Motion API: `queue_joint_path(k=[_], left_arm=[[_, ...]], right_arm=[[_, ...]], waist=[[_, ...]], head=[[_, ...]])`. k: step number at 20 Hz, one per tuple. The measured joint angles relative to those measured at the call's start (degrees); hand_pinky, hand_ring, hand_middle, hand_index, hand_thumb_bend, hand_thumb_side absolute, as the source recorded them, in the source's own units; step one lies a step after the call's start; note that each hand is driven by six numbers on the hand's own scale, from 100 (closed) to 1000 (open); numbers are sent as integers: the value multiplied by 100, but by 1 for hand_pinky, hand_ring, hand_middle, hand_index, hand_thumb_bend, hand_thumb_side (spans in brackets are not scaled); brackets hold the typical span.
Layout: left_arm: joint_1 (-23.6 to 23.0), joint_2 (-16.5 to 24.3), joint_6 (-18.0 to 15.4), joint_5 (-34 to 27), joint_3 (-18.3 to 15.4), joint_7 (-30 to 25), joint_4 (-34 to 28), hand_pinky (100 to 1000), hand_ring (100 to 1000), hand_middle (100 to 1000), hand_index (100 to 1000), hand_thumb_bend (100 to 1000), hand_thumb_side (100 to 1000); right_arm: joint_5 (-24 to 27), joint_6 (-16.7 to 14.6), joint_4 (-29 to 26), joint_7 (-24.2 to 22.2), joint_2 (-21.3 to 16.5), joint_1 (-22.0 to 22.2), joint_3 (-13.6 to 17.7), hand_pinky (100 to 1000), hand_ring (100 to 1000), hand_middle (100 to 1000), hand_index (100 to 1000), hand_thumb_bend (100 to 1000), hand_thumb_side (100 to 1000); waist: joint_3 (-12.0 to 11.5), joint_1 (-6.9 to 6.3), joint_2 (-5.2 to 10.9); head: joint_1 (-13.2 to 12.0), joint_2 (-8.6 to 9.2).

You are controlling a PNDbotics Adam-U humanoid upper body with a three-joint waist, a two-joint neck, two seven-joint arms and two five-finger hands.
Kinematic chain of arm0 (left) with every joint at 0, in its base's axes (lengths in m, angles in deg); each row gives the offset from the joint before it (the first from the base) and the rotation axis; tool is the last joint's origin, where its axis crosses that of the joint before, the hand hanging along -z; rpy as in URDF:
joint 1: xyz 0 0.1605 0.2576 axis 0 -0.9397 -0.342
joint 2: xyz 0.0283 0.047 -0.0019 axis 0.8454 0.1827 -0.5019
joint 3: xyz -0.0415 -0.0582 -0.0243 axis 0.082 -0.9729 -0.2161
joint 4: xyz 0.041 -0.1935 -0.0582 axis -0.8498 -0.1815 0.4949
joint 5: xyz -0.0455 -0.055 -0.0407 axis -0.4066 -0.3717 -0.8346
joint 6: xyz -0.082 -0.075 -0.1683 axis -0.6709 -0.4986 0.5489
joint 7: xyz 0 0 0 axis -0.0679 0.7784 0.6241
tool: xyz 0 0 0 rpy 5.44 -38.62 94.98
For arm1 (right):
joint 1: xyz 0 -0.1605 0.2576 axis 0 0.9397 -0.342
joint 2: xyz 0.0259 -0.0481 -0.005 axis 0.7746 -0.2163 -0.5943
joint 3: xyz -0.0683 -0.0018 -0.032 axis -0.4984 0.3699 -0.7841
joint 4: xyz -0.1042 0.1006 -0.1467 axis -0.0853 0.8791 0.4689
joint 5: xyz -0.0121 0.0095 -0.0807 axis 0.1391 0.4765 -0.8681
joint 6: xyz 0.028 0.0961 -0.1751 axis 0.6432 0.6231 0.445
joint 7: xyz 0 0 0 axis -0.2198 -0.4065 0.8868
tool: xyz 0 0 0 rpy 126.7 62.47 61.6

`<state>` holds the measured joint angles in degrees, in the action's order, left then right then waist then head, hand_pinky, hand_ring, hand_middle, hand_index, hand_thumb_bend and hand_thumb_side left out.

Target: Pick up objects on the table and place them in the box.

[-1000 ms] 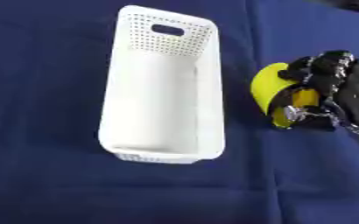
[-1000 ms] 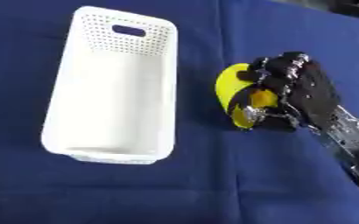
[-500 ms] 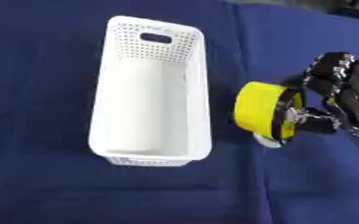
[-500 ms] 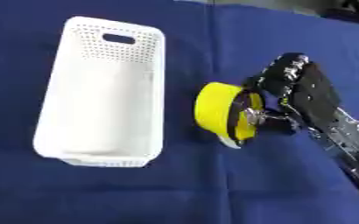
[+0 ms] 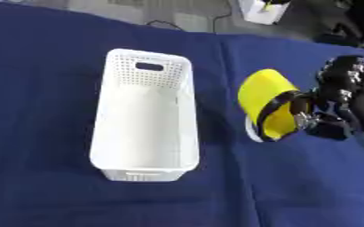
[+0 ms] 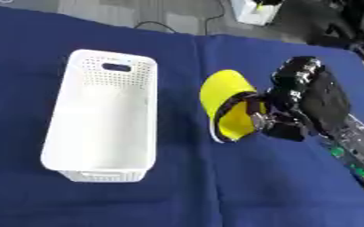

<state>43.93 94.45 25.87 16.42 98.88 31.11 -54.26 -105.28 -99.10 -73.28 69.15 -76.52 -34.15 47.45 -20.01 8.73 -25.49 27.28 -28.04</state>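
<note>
Right eye view: yellow round object (image 6: pixel 225 102).

No writing, label, brand, number or sign can be read anywhere here. The white box (image 5: pixel 144 128) shows only its perforated walls and handle slot, with no print on them. The yellow object (image 6: pixel 225 106), right of the box, is plain in colour with a dark band and carries no legible mark. The right hand (image 6: pixel 306 104) holding it bears no lettering that can be made out, and neither does the blue table cover (image 5: pixel 45 53) under the box.
</note>
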Motion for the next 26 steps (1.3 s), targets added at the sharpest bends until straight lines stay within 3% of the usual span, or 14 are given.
queue_joint_path(k=[7, 14, 26], left_arm=[[-44, 2, 25, -30, -23, 25, 0, 792, 529, 692, 808, 100, 812], [-44, 7, 52, -78, -24, 51, 0, 792, 531, 693, 807, 100, 813], [-45, 54, 160, -131, -27, 110, 0, 792, 535, 693, 807, 100, 816]], right_arm=[[137, 123, -165, 134, -84, 38, 34, 100, 100, 100, 122, 100, 605], [288, 115, -263, 247, -321, -69, 29, 100, 100, 100, 127, 100, 604], [488, 169, -263, 284, -638, -331, -43, 100, 100, 100, 135, 100, 586]], waist=[[64, -10, 107], [67, 24, 321], [7, 268, 576]], head=[[0, 5], [0, 104], [-6, 324]])
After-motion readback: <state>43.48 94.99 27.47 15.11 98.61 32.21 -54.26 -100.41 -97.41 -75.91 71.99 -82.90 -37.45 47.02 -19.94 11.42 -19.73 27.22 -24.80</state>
